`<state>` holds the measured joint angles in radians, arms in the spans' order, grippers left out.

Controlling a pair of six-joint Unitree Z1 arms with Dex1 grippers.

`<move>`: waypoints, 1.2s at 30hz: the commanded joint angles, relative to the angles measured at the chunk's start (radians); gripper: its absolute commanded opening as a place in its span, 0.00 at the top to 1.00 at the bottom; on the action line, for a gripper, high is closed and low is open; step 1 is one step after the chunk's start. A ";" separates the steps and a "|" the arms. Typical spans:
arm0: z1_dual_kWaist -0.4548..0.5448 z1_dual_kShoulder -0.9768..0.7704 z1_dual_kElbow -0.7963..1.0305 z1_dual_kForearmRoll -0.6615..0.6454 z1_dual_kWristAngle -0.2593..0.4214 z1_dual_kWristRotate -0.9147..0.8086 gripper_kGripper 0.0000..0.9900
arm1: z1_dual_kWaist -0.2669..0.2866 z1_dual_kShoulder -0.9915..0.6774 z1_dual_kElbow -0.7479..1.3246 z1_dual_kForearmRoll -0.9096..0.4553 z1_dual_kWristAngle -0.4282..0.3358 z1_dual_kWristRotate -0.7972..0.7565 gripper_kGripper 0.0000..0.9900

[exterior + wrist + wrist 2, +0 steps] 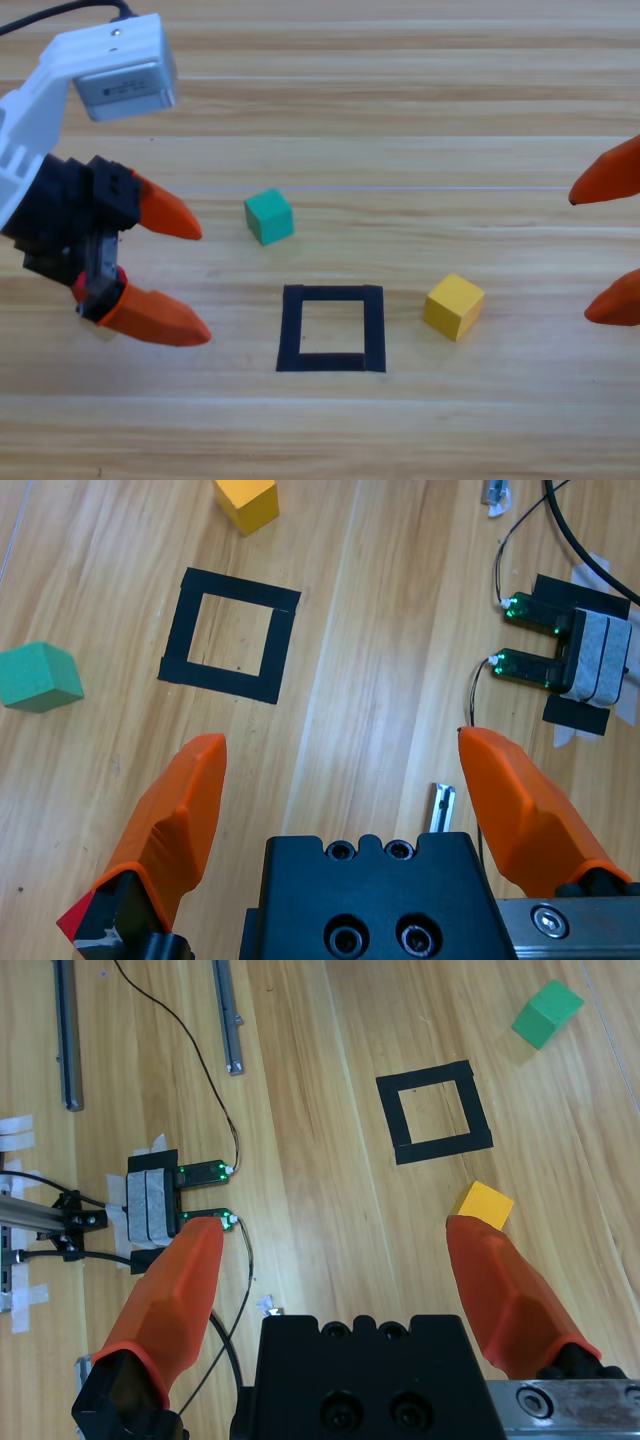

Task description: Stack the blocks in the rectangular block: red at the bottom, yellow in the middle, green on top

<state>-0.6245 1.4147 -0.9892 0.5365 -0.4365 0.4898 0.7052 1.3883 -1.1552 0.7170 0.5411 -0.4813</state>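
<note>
The green cube (269, 216) (38, 677) (546, 1015) sits just beyond the black tape square (292, 328) (240, 587) (432, 1077), whose inside is bare wood. To the right of the square lies the yellow cube (453, 306) (246, 500) (485, 1205). My left gripper (204, 284) (342, 742) hangs open at the left, apart from the green cube. Only a corner of the red cube (72, 918) (78, 290) shows, behind one of that gripper's jaws. At the right edge my right gripper (580, 256) (332, 1225) waits open, with nothing between its jaws.
A small board with green lights (560, 645) (165, 1200) and black cables (585, 550) lie on the wood, seen only in the wrist views. Two metal rails (228, 1015) lie beyond the board in the right wrist view.
</note>
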 commanded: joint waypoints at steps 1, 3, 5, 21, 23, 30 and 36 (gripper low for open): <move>-0.018 -0.010 0.004 0.013 0.015 0.001 0.00 | 0.025 0.066 0.006 0.012 -0.020 0.001 0.01; -0.018 -0.010 0.006 0.011 0.018 0.001 0.00 | 0.025 0.078 0.003 0.012 -0.030 0.001 0.01; -0.017 -0.010 0.007 0.013 0.021 0.001 0.00 | 0.023 0.092 -0.001 0.012 -0.044 0.015 0.01; -0.009 -0.019 -0.032 0.010 0.389 -0.376 0.00 | 0.023 0.248 -0.075 -0.076 -0.322 0.282 0.01; -0.008 -0.005 -0.049 0.008 0.473 -0.473 0.00 | 0.025 0.264 -0.074 -0.096 -0.415 0.309 0.01; 0.026 0.035 -0.065 0.040 0.684 -0.772 0.00 | 0.023 0.457 -0.161 -0.086 -0.535 0.302 0.04; 0.094 0.124 -0.072 0.089 0.674 -0.918 0.00 | 0.033 0.577 -0.201 -0.065 -0.530 0.282 0.04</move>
<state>-0.5913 1.4568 -1.0575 0.5935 0.2354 -0.3546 0.7106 1.8343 -1.3303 0.6423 0.0210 -0.1899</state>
